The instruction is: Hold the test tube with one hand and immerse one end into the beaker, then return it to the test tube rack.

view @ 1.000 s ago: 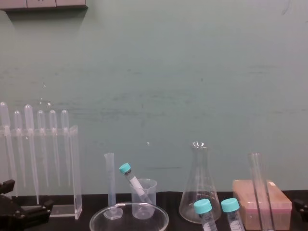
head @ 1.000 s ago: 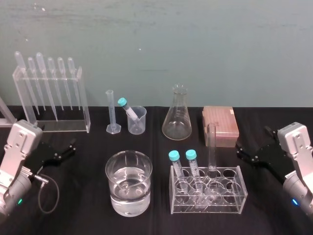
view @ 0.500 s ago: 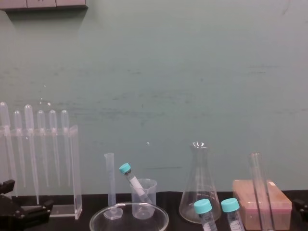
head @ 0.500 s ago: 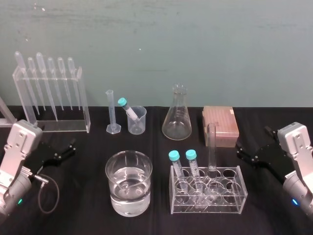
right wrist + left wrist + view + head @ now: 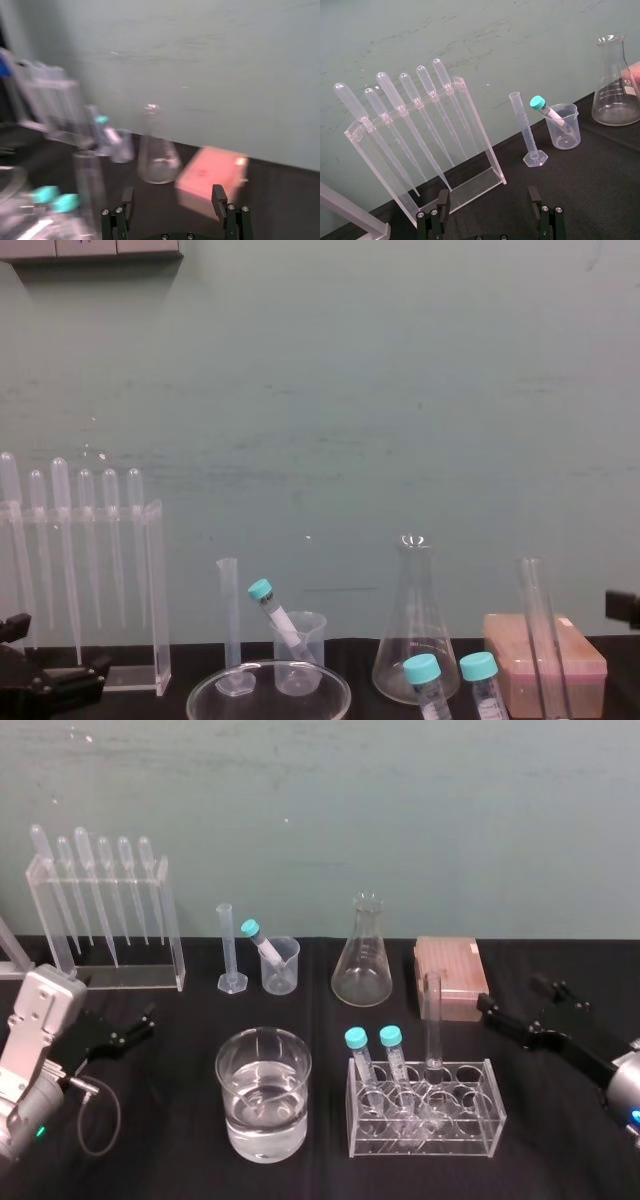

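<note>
Glass test tube [image 5: 433,1020] racked, right hand [image 5: 518,998] gaping nearby; flask [image 5: 616,82] print illegible.

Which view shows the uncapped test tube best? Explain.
Head view: the test tube stands whole and upright in the clear rack. The chest view cuts off its lower end; the right wrist view catches only part.

Left gripper [image 5: 138,1025] low at 8 o'clock in head view, fingers spread, pointing toward 2 o'clock; right gripper [image 5: 512,996] at 4 o'clock, fingers spread, arm stretched toward 10 o'clock.
</note>
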